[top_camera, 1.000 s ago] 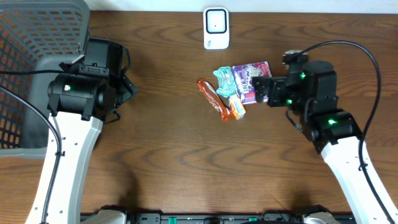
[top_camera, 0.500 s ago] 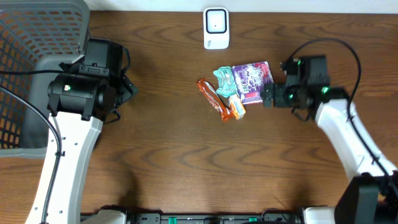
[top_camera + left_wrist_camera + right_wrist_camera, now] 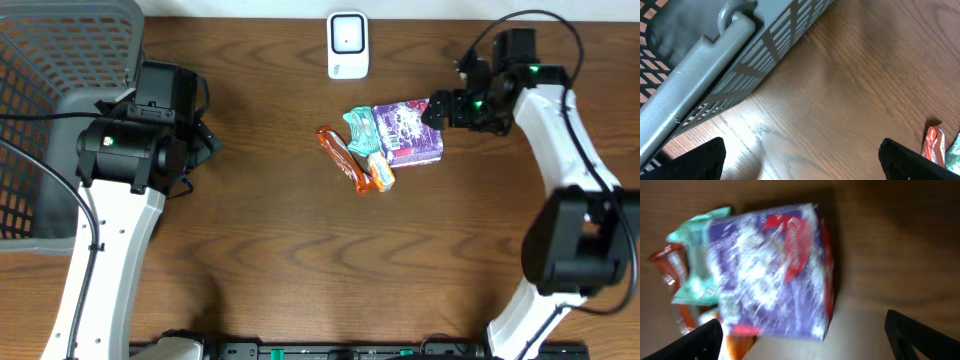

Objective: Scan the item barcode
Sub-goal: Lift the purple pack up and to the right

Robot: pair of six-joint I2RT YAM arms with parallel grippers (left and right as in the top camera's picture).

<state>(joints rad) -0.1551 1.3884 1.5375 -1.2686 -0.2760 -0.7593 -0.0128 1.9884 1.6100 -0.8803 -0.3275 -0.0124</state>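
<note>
Item to scan: the purple box [image 3: 408,132], as I judge, because the right pincer [image 3: 440,108] hangs just by it.
Where the box is: flat on the bench [image 3: 300,250], near the middle of the far half. It touches a teal packet [image 3: 361,128] at its 9 o'clock side, and an orange bar [image 3: 344,158] lies beyond that, at about 8 o'clock.
Right pincer: released, with the jaws wide apart and nothing between them. In the wrist view the box [image 3: 772,270] fills the middle and the two fingertips [image 3: 705,340] stand at the lower corners.
Direction of box from right pincer: about 8 o'clock in the overhead view. The pincer is over the box's corner at 1 o'clock, not over its middle.
Long axis of box: hard to say. It looks nearly square from above and is turned a little counter-clockwise.
Left pincer [image 3: 208,142]: released and empty. It is beside the grey basket [image 3: 60,100] and well apart from the box, which lies at 3 o'clock from it.
Nearer arm: the right one, clearly.
Scanner [image 3: 347,45]: a white unit at about 11 o'clock from the box, near the far edge of the bench.
What the coming move turns on: I think the right pincer must shift toward 8 o'clock to stand centred on the box and straddle two opposite sides. The teal packet presses on one side and may get caught.
</note>
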